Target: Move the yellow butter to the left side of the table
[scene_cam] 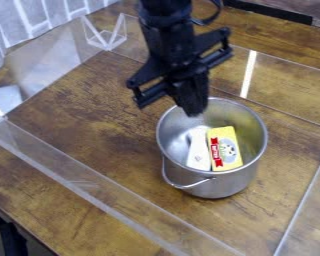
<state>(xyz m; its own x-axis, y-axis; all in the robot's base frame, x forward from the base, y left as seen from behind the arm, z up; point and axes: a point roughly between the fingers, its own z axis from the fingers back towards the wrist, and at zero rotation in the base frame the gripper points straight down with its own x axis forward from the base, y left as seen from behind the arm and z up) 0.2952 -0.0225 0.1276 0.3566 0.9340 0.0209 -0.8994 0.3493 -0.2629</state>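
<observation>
The jaws are closed together with nothing between them. The gripper (pixel 191 104) points steeply downward, its tip hanging just above the far-left portion of the rim of the steel pot (pixel 212 148); whether the tip touches the rim cannot be determined. The fingers (pixel 188 96) form a single dark narrow wedge. Above them, a black crossbar sits tilted, with its right end higher than its left. The black arm (pixel 167 30) rises from there almost vertically and leaves the picture at the top edge.

The yellow butter (pixel 224 148) lies inside the pot, on the right half of the interior, with its red-and-white label facing upward. It is not held. A white block (pixel 199 146) lies directly beside it on the left, also inside the pot, partly beneath the gripper tip. The pot handle hangs against the near wall of the pot.

The pot stands on the table (pixel 83 120), right of centre, toward the right edge. A clear plastic sheet (pixel 69 175) runs along the near-left edge of the table.
</observation>
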